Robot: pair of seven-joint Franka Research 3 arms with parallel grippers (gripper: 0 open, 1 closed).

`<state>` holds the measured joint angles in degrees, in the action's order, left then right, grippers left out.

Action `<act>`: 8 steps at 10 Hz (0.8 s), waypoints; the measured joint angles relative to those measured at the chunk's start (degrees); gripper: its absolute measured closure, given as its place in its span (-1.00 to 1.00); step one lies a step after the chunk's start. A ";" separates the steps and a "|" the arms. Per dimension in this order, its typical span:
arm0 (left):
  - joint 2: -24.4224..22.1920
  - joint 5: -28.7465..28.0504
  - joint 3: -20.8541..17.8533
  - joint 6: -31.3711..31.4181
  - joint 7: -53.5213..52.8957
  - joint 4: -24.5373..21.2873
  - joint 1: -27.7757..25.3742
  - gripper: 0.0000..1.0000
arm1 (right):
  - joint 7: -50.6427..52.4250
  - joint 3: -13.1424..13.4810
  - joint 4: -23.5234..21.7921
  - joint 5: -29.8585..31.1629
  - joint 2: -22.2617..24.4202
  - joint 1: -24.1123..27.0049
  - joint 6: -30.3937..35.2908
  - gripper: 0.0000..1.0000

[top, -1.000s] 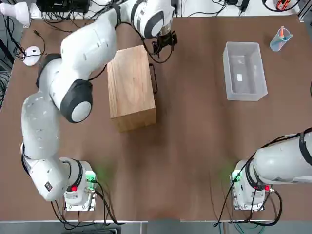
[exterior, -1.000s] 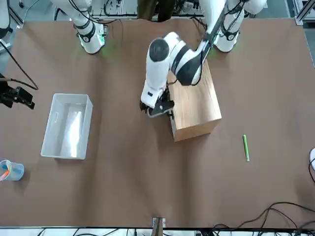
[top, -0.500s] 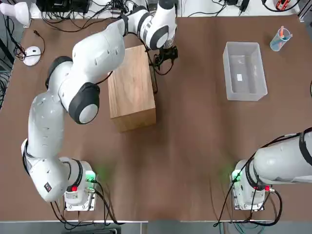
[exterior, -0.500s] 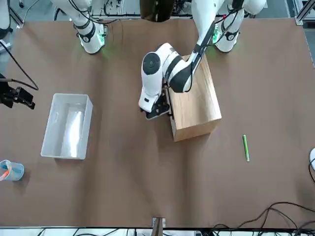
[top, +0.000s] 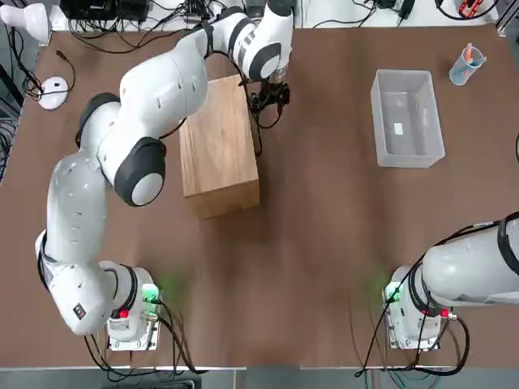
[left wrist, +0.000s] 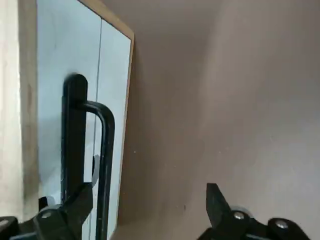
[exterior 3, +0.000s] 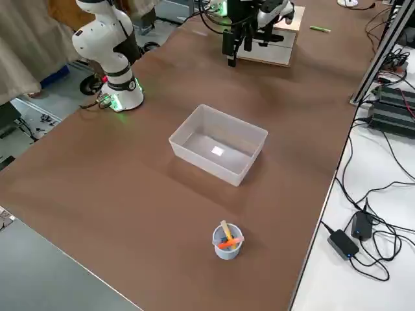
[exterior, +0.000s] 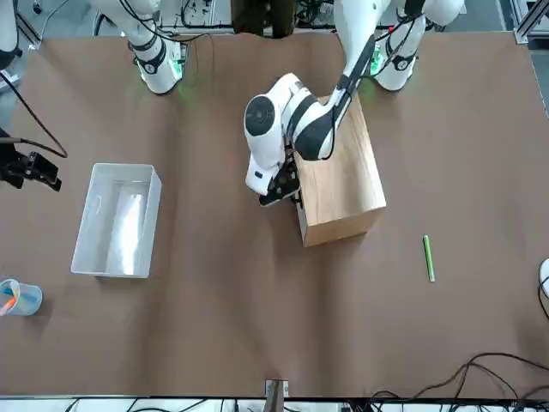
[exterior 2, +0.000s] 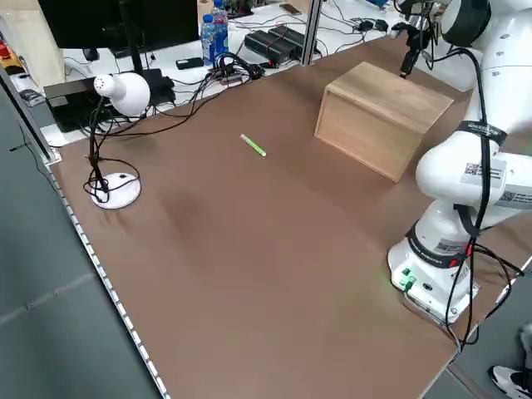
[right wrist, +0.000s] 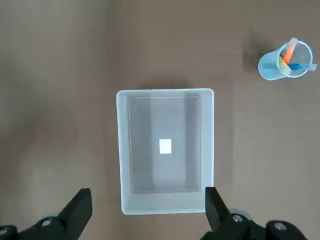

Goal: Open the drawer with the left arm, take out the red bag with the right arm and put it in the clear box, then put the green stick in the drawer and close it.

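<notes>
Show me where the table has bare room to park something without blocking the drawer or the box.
Widest bare stretch: between the cabinet and the clear box, running down to both arm bases. Also open: past the green stick toward the table edge. Crowded: the drawer front, where the left end effector, open, sits at the handle.

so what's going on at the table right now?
The left arm's gripper is at the wooden cabinet, open, jaws lined up at the drawer's dark bar handle but not yet closed on it. The drawer is shut. The right arm is parked at its base, its open gripper hanging above the clear box, which holds nothing but its label. The green stick lies on the table on the cabinet's other side. A blue cup stands beyond the box.
</notes>
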<state>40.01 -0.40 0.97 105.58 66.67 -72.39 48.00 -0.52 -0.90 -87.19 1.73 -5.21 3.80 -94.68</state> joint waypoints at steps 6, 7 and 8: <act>1.86 -1.19 0.10 -0.10 -0.03 -0.21 0.86 -1.00 | 0.00 -0.01 -0.13 0.00 -0.11 -0.03 0.02 -1.00; 1.91 -1.32 0.09 -0.10 -0.03 -0.21 0.97 -1.00 | 0.00 -0.04 -0.13 0.00 -0.12 -0.08 0.02 -1.00; 1.91 -1.33 0.09 -0.12 -0.03 -0.20 0.97 -1.00 | 0.00 -0.05 -0.13 0.00 -0.12 -0.15 0.02 -1.00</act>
<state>41.93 -1.73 1.06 105.46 66.64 -72.59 48.97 -0.52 -0.95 -87.32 1.73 -5.34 3.65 -94.66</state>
